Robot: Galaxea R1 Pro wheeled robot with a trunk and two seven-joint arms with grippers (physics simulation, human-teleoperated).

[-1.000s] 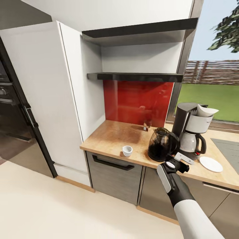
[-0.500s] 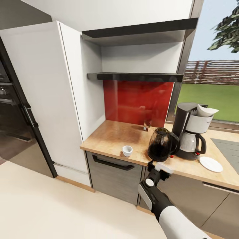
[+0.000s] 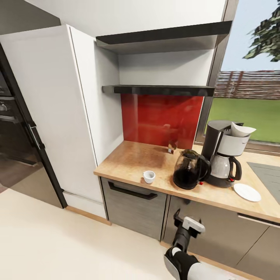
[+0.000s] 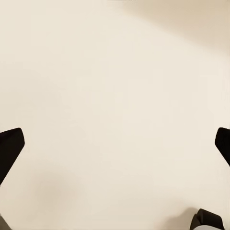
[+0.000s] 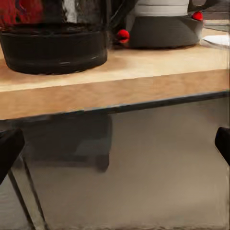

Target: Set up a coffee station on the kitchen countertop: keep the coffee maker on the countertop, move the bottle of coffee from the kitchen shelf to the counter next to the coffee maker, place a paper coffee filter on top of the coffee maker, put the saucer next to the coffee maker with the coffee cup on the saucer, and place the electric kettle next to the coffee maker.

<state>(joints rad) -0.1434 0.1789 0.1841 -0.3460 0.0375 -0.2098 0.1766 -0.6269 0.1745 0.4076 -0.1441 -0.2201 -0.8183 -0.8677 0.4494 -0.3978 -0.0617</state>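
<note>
Right gripper [image 3: 189,224] is hanging empty, jaws apart, below the countertop [image 3: 132,161] front edge. Electric kettle [image 3: 189,170] is sitting near that edge, touching the coffee maker [image 3: 224,153]. Risk: rising blind, it clips the overhang.

The right arm rose from the lower edge of the head view, its white forearm and dark wrist angled upward, with the right end effector [image 3: 188,223] held below the worktop [image 3: 128,161] edge, in front of the cabinet face. Its fingers [image 5: 9,148] stood wide apart, gripping nothing. The left end effector [image 4: 115,143] also had its fingers spread wide, pointing down at the bare floor [image 4: 115,86].
</note>
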